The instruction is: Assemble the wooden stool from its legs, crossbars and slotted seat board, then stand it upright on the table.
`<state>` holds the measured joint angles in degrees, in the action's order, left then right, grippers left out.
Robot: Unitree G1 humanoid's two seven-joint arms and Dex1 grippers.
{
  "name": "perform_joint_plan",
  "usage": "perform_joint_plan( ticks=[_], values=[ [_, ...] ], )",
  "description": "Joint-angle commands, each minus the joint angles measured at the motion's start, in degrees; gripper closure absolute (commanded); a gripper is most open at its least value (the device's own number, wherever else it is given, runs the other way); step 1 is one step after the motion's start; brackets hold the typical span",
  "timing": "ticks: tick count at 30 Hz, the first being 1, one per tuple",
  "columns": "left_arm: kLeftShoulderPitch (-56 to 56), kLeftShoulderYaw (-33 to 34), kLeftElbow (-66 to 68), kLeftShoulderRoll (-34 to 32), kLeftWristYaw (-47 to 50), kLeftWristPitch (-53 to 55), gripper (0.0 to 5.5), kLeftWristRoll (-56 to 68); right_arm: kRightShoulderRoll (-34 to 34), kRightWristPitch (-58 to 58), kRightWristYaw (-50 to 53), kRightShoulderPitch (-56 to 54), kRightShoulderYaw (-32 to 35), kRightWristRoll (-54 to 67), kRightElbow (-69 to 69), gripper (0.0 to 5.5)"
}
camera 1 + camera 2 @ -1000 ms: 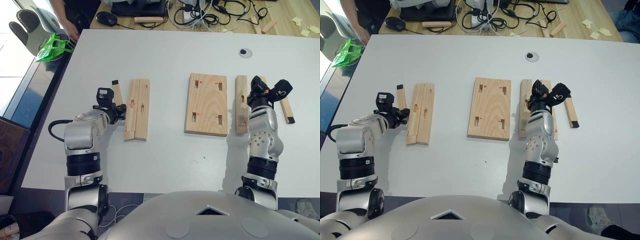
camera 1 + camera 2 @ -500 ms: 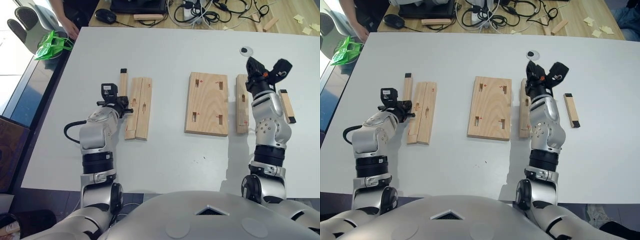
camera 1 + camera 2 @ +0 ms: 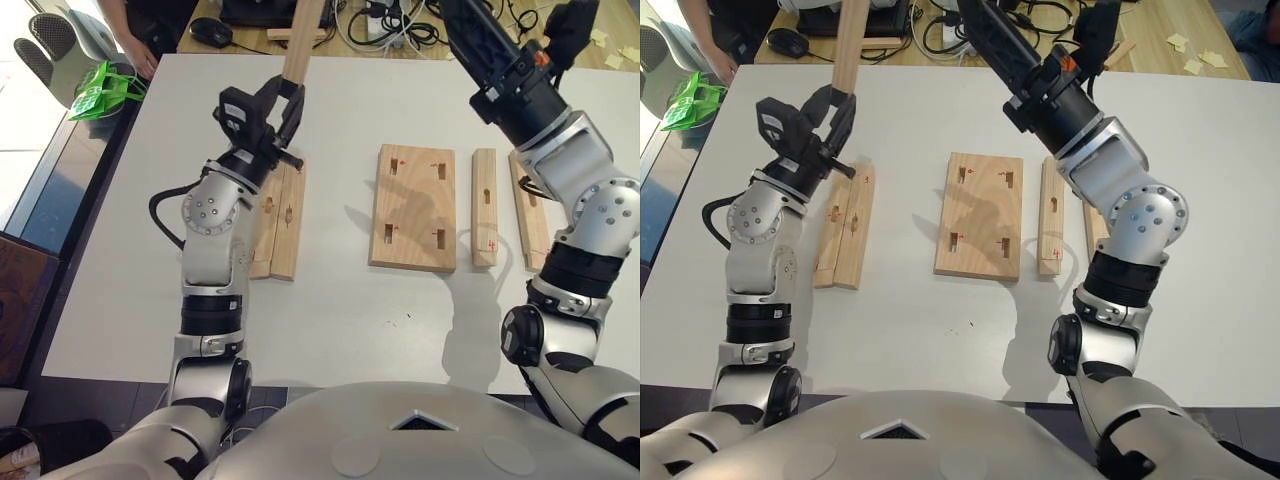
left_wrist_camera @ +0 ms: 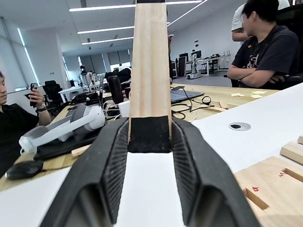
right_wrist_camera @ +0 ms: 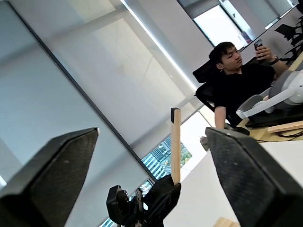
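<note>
My left gripper [image 3: 278, 112] is shut on the black-tipped end of a wooden leg [image 3: 298, 45] and holds it upright above the table's left half; in the left wrist view the fingers [image 4: 113, 161] clamp that leg [image 4: 150, 71]. Below it lie two slotted bars [image 3: 280, 215] side by side. The slotted seat board [image 3: 413, 208] lies flat in the middle. To its right lies a slotted bar [image 3: 484, 205], and another stick [image 3: 528, 215] is partly hidden behind my right arm. My right gripper [image 3: 1045, 40] is raised high over the far right, open with nothing between its fingers.
The white table [image 3: 340, 310] has bare room along its near side and far half. A green bag [image 3: 105, 92] hangs off the far left corner. Behind the table a wooden desk carries cables [image 3: 400, 25] and a mouse [image 3: 210, 33].
The left gripper has lifted the black-tipped leg off the table and turned it upright. The right gripper has risen from beside the right-hand sticks, still open and holding nothing.
</note>
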<state>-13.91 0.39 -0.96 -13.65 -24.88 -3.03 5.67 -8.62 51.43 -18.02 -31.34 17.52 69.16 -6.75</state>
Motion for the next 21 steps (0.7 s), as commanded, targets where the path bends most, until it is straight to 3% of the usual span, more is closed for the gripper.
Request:
perform_joint_plan(
  ticks=[1, 5, 12, 21],
  values=[
    [0.11, -2.6, 1.02, -1.32, -1.83, -7.19, 4.22, -2.48, 1.36, 0.68, 1.14, -2.93, -0.31, 2.95, 2.43, 0.74],
    [0.83, -4.35, 0.8, -1.58, -2.87, -12.07, 4.22, -3.3, 2.6, 0.07, 0.39, -3.55, -2.26, 1.94, 4.23, 0.11],
    [2.5, -8.09, -0.78, -1.71, -4.45, -14.05, 4.22, -3.67, 4.38, -1.92, -1.45, -5.02, -4.92, -1.18, 7.6, 0.1],
    [2.85, -10.47, -0.72, -1.71, -5.03, -12.81, 4.22, -3.34, 5.79, -6.93, -2.02, -5.33, -7.93, -8.77, 6.96, 1.61]
  ],
)
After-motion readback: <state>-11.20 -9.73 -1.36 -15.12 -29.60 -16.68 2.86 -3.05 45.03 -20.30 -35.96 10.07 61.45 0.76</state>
